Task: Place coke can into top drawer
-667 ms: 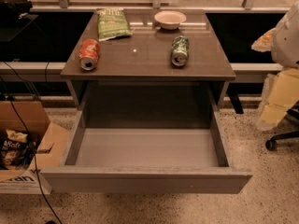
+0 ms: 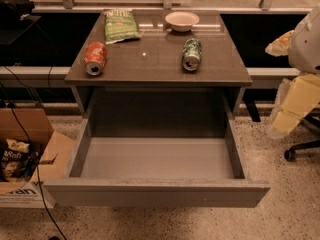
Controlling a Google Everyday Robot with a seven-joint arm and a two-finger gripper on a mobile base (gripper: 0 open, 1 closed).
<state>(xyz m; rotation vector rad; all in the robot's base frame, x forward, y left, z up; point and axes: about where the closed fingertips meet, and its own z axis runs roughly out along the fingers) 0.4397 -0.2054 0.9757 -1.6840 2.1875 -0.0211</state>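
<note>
The coke can (image 2: 95, 58) lies on its side on the left of the cabinet top (image 2: 150, 64), silver top toward me. The top drawer (image 2: 157, 159) is pulled fully open below it, with a bare grey interior. My arm and gripper (image 2: 281, 43) are at the right edge of the view, well to the right of the cabinet and away from the can. Nothing shows in the gripper.
A green can (image 2: 191, 54) lies on its side on the right of the top. A green chip bag (image 2: 120, 26) and a white bowl (image 2: 182, 20) sit at the back. A cardboard box (image 2: 25, 159) with cables stands on the floor at left. A chair base (image 2: 302, 149) stands at right.
</note>
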